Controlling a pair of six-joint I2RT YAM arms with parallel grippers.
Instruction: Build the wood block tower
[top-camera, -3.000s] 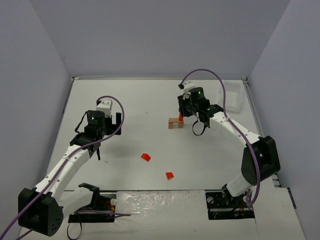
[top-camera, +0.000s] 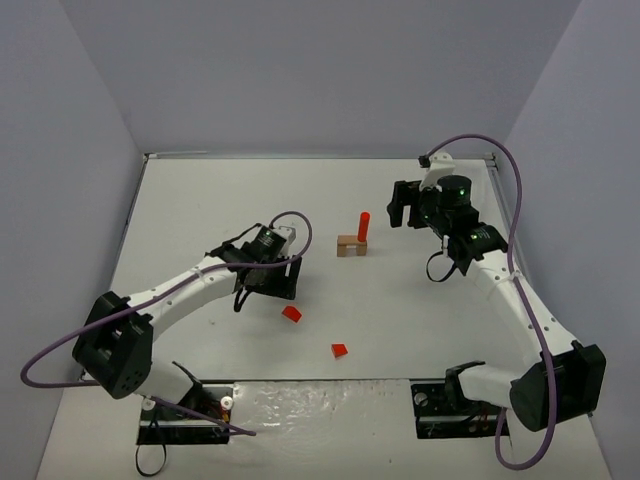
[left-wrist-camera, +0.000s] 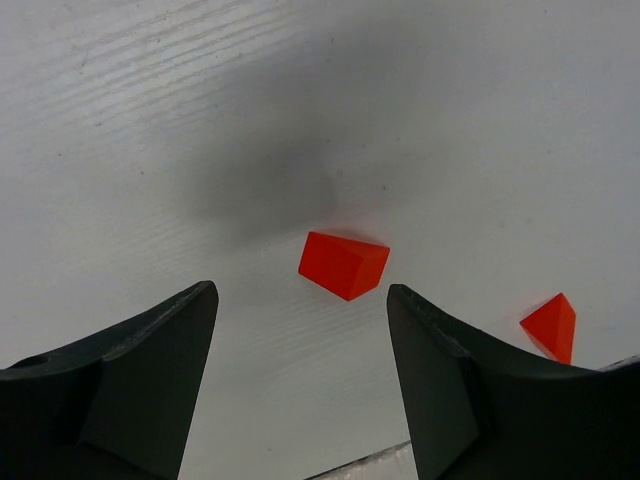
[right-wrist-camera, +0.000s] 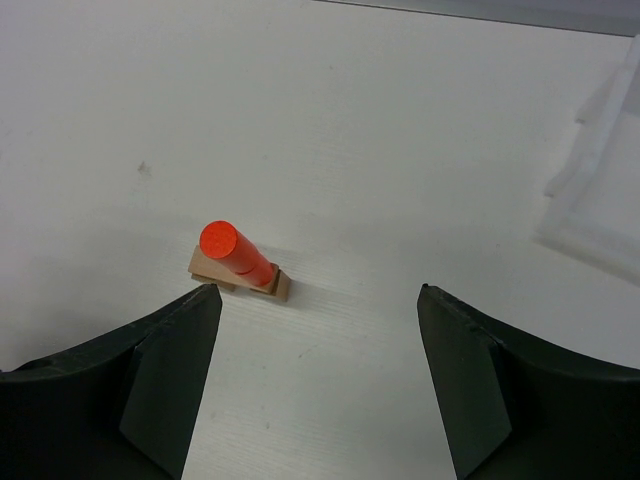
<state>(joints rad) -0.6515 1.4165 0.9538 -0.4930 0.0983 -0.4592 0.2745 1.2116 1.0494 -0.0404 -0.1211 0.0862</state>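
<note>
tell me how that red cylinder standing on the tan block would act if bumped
Probably tips easily: the red cylinder stands upright, tall and narrow, on the small tan block. Once down, its round side would likely let it roll across the table.

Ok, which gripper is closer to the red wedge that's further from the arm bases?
Left. The left gripper sits open right by the wedge, which lies just ahead of it. The right gripper is far off, facing the red cylinder on the tan block.
</note>
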